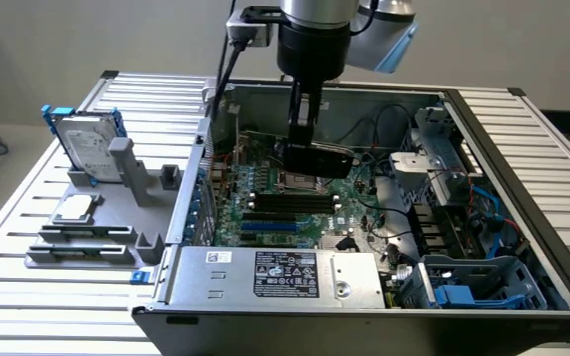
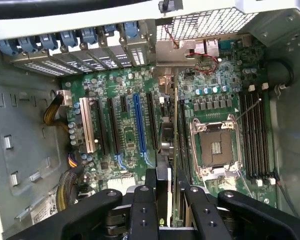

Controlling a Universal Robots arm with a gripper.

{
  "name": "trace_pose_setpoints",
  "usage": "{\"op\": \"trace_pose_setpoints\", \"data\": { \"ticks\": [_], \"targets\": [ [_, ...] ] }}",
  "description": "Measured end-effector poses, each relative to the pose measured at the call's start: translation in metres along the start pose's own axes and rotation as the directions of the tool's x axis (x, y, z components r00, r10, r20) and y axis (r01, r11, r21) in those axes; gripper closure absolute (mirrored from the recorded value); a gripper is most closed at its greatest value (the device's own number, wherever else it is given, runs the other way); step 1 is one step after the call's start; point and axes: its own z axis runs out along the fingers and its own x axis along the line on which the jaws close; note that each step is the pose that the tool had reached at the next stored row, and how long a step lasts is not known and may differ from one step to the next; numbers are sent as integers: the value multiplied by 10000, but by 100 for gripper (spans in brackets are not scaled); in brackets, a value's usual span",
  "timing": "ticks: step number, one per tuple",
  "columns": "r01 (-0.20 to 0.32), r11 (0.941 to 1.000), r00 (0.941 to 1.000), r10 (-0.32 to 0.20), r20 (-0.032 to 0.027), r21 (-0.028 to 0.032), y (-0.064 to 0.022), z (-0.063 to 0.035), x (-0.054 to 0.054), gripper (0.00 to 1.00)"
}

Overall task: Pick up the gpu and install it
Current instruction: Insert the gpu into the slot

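Note:
My gripper [image 1: 303, 142] hangs inside the open computer case [image 1: 522, 193], shut on the gpu [image 1: 317, 159]. There the gpu is a dark card held on edge just above the green motherboard [image 1: 265, 211]. The wrist view has the gpu [image 2: 169, 140] edge-on between my two black fingers [image 2: 142, 200], with its silver bracket [image 2: 172, 52] near the case's rear slot openings. The card's lower edge runs along the board between the black expansion slots [image 2: 152, 125] and the CPU socket [image 2: 215, 147]. I cannot tell whether it touches a slot.
A blue-framed hard drive [image 1: 87, 148] stands in a grey holder [image 1: 97, 222] on the slatted table at the exterior view's left. The power supply [image 1: 275, 274] fills the case's near end. Memory slots [image 2: 255, 135], a blue slot [image 2: 138, 127] and cables [image 2: 55, 107] surround the card.

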Motion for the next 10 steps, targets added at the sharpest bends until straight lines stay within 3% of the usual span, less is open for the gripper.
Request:
{"op": "trace_pose_setpoints", "data": {
  "ticks": [10],
  "targets": [
    [535,9985,9984,-534,171,-85,-21,159,170,74]
  ]
}}
